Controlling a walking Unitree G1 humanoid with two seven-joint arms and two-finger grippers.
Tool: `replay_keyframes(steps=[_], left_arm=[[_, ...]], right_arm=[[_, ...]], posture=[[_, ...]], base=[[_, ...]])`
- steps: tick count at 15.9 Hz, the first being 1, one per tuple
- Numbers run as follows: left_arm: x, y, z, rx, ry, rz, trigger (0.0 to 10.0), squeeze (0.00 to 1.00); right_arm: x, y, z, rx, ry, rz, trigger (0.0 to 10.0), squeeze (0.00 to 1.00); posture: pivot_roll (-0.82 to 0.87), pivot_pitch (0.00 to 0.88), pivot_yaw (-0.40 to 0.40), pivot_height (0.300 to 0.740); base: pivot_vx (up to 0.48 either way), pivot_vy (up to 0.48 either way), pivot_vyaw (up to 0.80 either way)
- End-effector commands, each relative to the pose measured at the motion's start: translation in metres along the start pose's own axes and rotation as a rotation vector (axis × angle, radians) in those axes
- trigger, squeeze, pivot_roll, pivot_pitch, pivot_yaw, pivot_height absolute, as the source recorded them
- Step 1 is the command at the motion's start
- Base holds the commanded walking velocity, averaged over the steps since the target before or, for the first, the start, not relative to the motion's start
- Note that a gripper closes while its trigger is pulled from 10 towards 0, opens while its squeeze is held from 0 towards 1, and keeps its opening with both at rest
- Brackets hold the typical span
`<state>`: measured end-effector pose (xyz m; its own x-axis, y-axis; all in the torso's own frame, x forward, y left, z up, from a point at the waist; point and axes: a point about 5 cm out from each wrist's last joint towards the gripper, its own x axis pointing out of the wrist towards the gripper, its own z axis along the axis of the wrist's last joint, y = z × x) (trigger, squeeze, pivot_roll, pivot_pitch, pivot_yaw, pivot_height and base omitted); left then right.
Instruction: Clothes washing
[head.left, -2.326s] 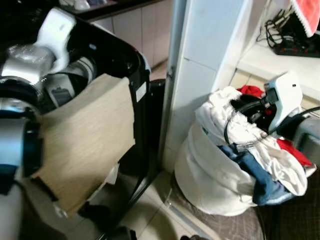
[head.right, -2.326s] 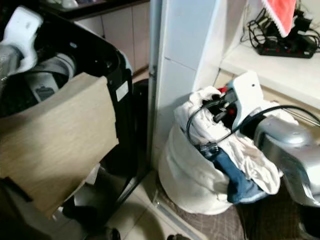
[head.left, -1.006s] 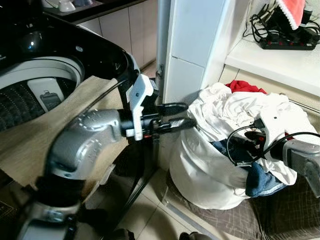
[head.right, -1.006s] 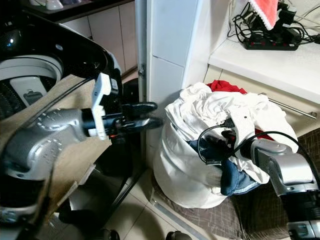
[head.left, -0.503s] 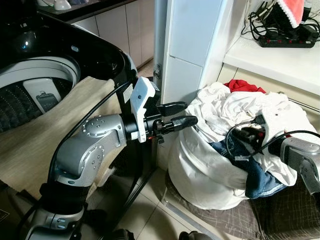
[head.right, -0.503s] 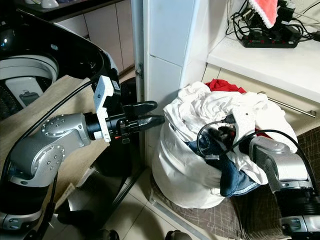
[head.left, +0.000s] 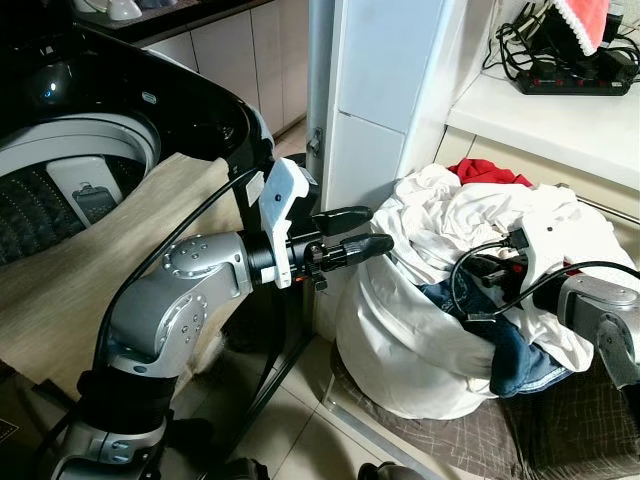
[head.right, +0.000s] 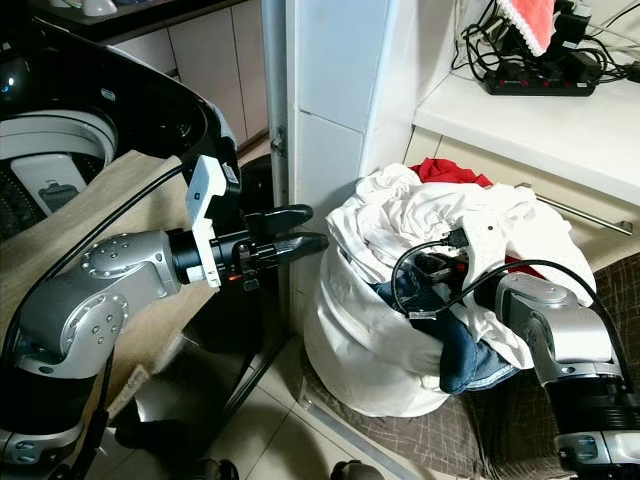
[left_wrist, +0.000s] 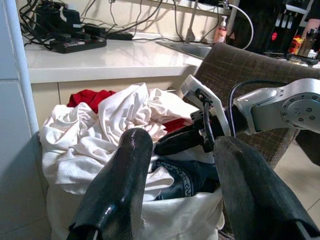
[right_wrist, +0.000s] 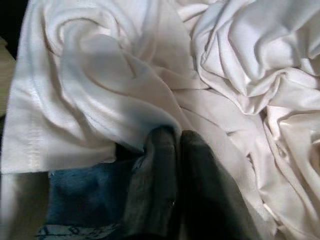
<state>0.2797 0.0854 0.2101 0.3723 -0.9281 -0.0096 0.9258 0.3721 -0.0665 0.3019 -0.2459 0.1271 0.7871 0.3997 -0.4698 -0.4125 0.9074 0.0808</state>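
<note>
Most of the laundry (head.left: 470, 225) sits heaped in the white bag (head.left: 400, 345), so we judge the loading barely begun. Our right gripper (right_wrist: 175, 145), fingers pressed together, noses under a white garment (right_wrist: 100, 90). Our left gripper (head.left: 365, 228) hovers open just beside the bag; the washing machine (head.left: 90, 150) gapes behind it.

A white fabric laundry bag (head.left: 400, 350) stands on a brown chair against the white cabinet corner, stuffed past its rim. Crumpled white garments (head.left: 480, 215) heap over the top, a red garment (head.left: 490, 173) peeks out at the back, and a blue denim piece (head.left: 505, 350) hangs over the front rim. Left of it, the black top-loading washing machine (head.left: 120, 120) stands with its drum open.
</note>
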Motion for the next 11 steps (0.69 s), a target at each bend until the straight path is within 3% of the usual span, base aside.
replay_keyframes(steps=[1, 5, 8, 11], left_arm=[[0.001, -0.004, 0.003, 0.012, 0.001, -0.016, 10.0, 0.00], [0.002, -0.003, 0.003, 0.010, -0.001, -0.012, 10.0, 0.00], [0.003, -0.001, 0.010, 0.033, -0.040, 0.024, 10.0, 0.00], [0.012, 0.001, 0.017, 0.092, -0.084, 0.062, 10.0, 0.00]], right_arm=[[-0.003, -0.003, 0.004, 0.018, -0.024, -0.005, 0.0, 0.00], [-0.009, -0.005, 0.019, 0.079, -0.117, 0.025, 0.0, 0.00], [-0.027, 0.005, 0.060, 0.154, -0.356, 0.161, 0.0, 0.00], [-0.051, 0.024, 0.100, 0.165, -0.549, 0.340, 0.0, 0.00]], posture=[[-0.11, 0.050, -0.005, 0.740], [-0.11, 0.051, -0.008, 0.740], [-0.11, 0.052, -0.011, 0.740], [-0.12, 0.052, -0.015, 0.740]], base=[[0.000, 0.000, 0.00], [0.000, 0.000, 0.00], [0.000, 0.000, 0.00], [0.000, 0.000, 0.00]])
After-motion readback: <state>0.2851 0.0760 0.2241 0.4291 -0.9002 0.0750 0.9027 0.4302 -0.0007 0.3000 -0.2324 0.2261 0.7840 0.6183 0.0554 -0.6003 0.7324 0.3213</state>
